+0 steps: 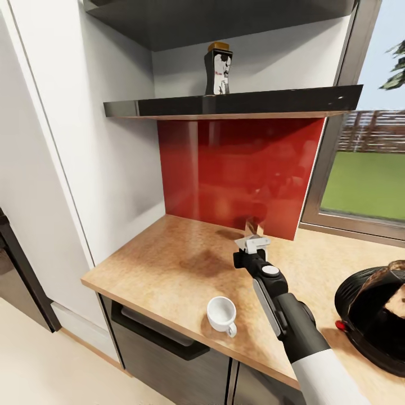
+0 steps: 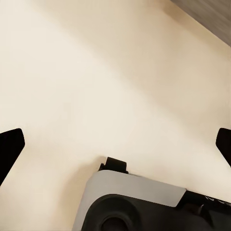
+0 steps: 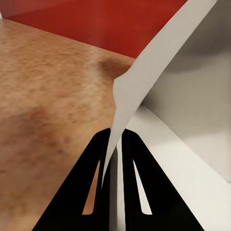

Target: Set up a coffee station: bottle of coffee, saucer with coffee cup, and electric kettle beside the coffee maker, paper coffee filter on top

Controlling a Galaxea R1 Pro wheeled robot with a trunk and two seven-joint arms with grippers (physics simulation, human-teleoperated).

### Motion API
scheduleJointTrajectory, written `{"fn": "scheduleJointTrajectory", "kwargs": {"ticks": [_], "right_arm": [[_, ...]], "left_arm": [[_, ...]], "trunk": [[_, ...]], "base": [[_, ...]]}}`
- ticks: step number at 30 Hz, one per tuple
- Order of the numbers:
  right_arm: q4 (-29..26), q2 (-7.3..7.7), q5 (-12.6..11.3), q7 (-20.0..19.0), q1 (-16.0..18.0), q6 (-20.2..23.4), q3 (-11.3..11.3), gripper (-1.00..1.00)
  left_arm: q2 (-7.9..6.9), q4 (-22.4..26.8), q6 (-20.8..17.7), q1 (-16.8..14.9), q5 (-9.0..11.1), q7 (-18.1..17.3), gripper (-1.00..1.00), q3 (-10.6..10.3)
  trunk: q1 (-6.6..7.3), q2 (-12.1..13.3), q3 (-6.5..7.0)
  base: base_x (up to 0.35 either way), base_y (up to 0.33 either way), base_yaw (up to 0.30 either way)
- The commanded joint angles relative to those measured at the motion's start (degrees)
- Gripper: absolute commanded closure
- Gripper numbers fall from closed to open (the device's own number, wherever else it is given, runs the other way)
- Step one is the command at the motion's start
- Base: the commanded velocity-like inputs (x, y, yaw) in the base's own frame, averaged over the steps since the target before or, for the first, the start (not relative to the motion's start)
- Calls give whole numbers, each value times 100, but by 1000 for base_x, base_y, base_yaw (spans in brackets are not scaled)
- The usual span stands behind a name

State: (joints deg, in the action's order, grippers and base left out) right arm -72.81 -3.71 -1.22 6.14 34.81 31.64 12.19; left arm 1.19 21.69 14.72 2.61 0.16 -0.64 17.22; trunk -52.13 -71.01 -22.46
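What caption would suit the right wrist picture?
Gripper shut on a white paper filter, above the wooden countertop near the red backsplash.

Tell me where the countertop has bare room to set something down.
Bare countertop stretches from the white wall to the right gripper, behind the coffee cup. It's tighter on the right, around the electric kettle. The right gripper holds the paper coffee filter.

Countertop open; cup, kettle obstruct.
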Motion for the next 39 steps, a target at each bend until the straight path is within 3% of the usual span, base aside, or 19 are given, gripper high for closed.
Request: {"fn": "scheduleJointTrajectory", "kwargs": {"ticks": [1,22,28,39], "right_arm": [[-5,0,-21,36,4,28,11,100],[-101,22,-11,36,-10,19,11,100],[-568,51,-3,44,-312,11,11,100],[-671,54,-1,45,-378,9,11,100]], "left_arm": [[4,10,5,2,1,-7,-100,18],[4,10,5,2,1,-8,-100,18],[4,10,5,2,1,-8,-100,18],[4,10,5,2,1,-7,-100,18]], "trunk": [[-1,-4,-5],[-1,-4,-5],[-1,-4,-5],[-1,-4,-5]], "base": [[0,0,0],[-56,-58,0],[-84,-65,0],[-115,-81,0]]}}
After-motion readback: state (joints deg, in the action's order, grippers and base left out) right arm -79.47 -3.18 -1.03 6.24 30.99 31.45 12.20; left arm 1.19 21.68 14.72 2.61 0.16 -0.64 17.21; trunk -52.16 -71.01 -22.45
